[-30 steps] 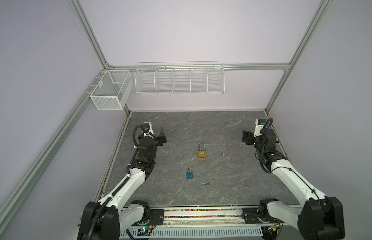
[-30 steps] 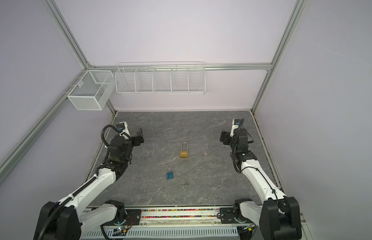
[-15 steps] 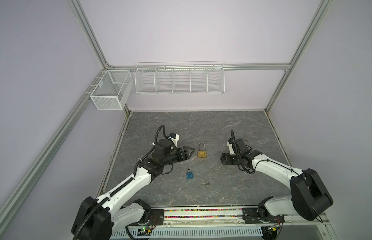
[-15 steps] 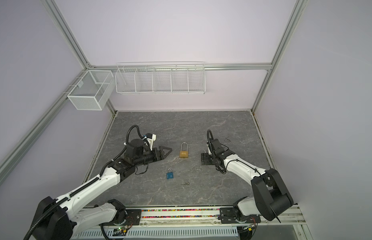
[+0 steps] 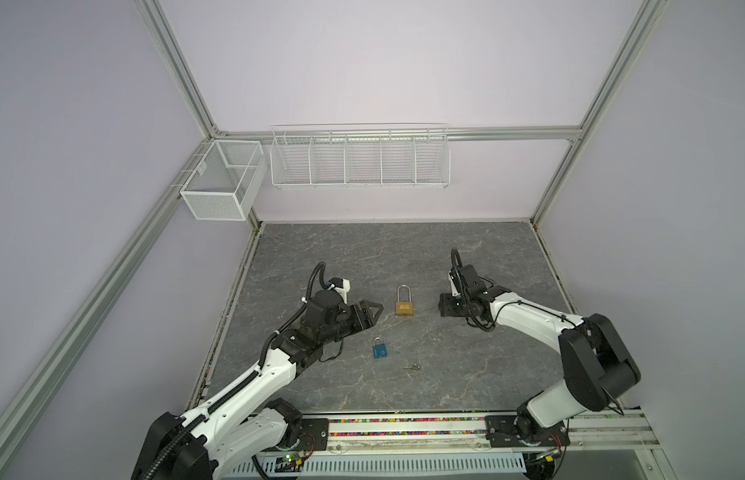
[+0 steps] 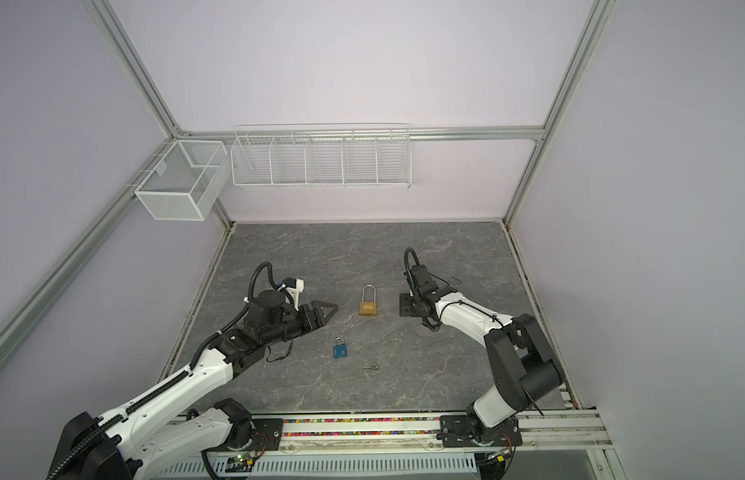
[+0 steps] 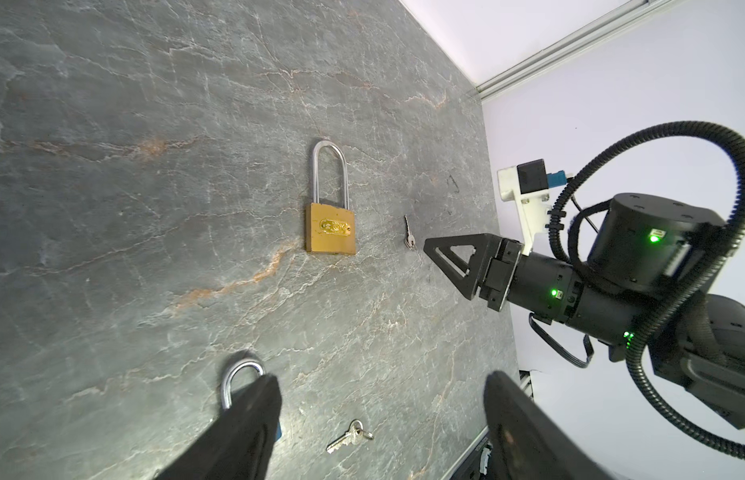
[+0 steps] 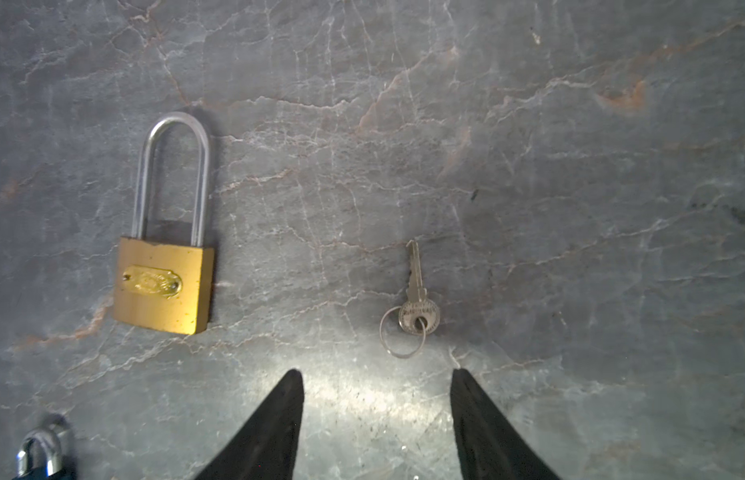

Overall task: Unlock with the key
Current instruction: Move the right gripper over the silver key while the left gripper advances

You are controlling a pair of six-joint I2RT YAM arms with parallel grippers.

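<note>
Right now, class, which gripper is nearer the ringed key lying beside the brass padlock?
Right. The right gripper is just short of the ringed key, jaws open around nothing; the left gripper sits on the far side of the brass padlock.

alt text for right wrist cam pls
A silver key on a ring lies on the grey stone table, just ahead of the right gripper, whose open jaws hold nothing. A brass padlock lies flat beside the key, apart from it.
</note>
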